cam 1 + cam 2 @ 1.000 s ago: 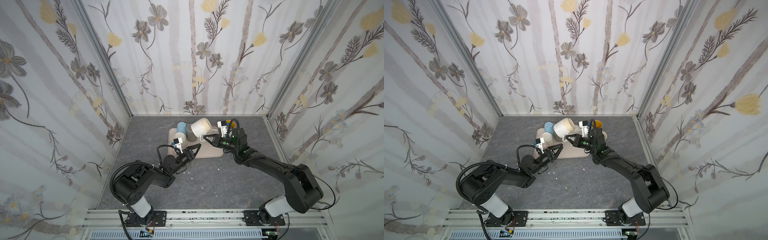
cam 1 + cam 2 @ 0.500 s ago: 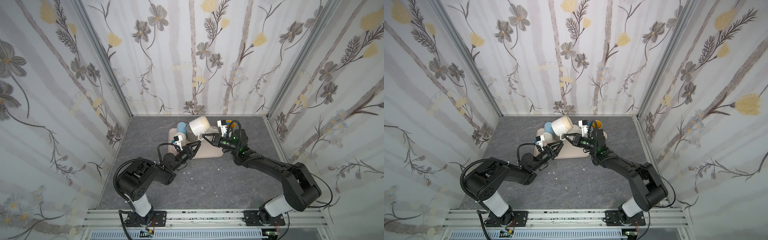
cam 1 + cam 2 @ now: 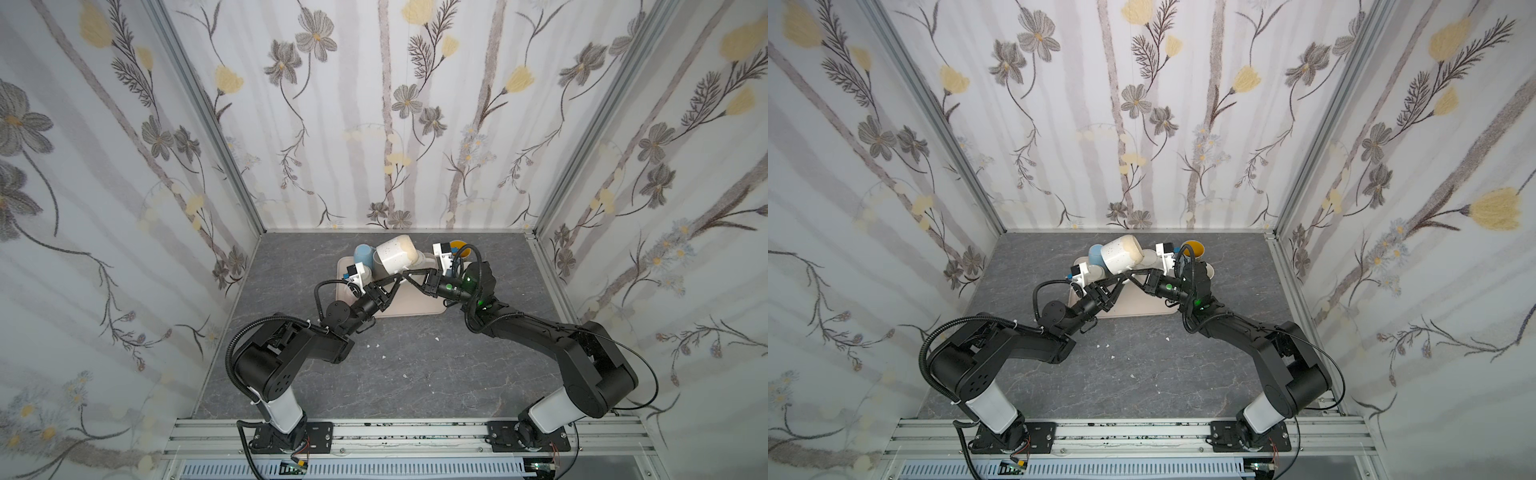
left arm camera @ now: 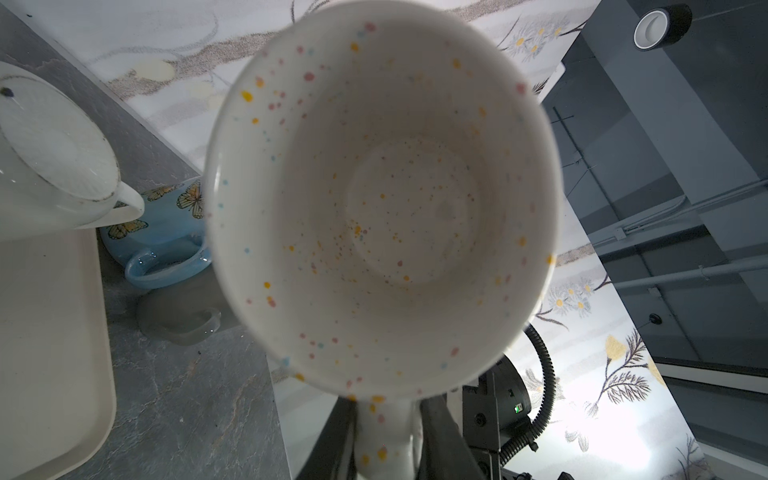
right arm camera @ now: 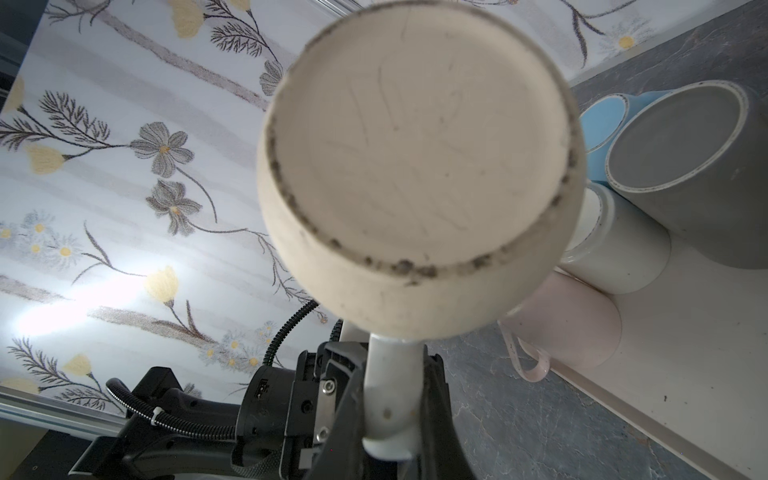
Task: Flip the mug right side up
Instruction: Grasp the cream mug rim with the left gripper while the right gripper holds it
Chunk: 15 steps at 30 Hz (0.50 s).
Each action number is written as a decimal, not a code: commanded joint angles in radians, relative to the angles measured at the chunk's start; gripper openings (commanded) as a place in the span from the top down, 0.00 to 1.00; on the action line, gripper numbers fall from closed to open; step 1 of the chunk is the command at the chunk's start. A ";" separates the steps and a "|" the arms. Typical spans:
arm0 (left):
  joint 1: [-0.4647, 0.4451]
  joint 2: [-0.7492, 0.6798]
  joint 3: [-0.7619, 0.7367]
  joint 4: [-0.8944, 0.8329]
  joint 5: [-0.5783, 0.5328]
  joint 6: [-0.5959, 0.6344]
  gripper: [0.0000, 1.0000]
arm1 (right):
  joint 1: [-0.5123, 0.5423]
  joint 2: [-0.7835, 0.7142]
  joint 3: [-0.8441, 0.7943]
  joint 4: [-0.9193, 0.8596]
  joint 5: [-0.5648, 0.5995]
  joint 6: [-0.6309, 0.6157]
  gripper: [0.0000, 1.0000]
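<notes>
Mug (image 3: 394, 257) above grey tabletop (image 3: 399, 374), floral walls (image 3: 365, 108)

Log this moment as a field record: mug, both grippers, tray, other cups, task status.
mug: speckled mug, lifted above the tray, roughly on its side, mouth toward the left arm, base toward the right arm
right gripper: shut on the handle
left gripper: fingers against the same handle, apparently gripping it
other cups: blue mug and grey mug base-up; yellow mug mouth-up
status: not yet upright
</notes>
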 commanded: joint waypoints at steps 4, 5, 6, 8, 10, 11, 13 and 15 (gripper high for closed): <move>-0.001 0.007 0.016 0.198 0.012 -0.023 0.84 | 0.002 -0.003 -0.012 0.213 -0.031 0.047 1.00; -0.001 0.007 0.018 0.190 0.014 -0.025 0.84 | 0.003 -0.001 -0.011 0.216 -0.033 0.050 1.00; -0.001 0.007 0.023 0.174 0.019 -0.029 0.84 | 0.003 0.001 -0.010 0.218 -0.036 0.050 1.00; -0.004 0.002 0.041 0.138 0.033 -0.030 0.79 | 0.006 0.004 -0.005 0.205 -0.044 0.037 1.00; -0.010 0.000 0.062 0.115 0.051 -0.029 0.70 | 0.013 0.004 0.002 0.170 -0.049 0.012 1.00; -0.013 0.001 0.073 0.114 0.059 -0.030 0.68 | 0.015 0.003 0.004 0.160 -0.050 0.004 1.00; -0.015 0.002 0.092 0.122 0.074 -0.039 0.66 | 0.018 0.002 0.003 0.153 -0.053 0.001 1.00; -0.015 0.001 0.104 0.139 0.081 -0.045 0.66 | 0.018 0.002 0.001 0.151 -0.058 -0.001 1.00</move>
